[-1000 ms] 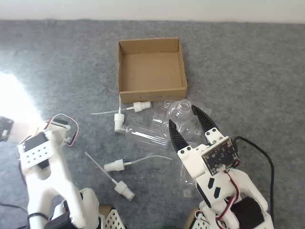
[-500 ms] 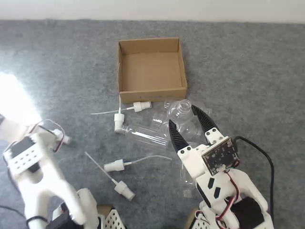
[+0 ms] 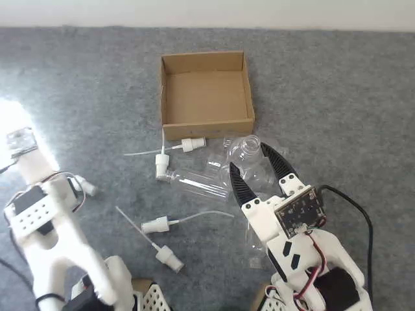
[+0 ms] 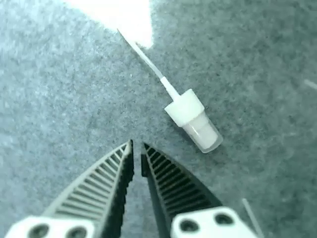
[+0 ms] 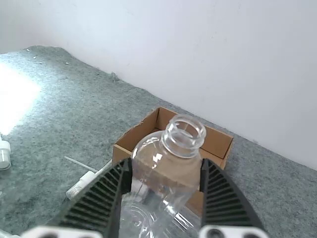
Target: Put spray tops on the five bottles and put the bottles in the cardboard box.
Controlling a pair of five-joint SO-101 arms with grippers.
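left pincer [image 4: 137,147]: jaws almost touching, pointing down | right pincer [image 5: 166,164]: clamped on bottle [image 5: 184,135]

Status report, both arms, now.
Right gripper shut on uncapped bottle. Left gripper shut, empty, near loose spray top. Cardboard box empty; loose bottles lie before it.

Brown cardboard box [image 3: 207,128]; clear bottle [image 5: 171,166]; white spray top [image 4: 190,121]; grey speckled carpet [image 3: 337,97].

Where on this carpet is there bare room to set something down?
The carpet is bare on both sides of the cardboard box and behind it. It is crowded between the box and the right arm: clear bottles and spray tops lie there.
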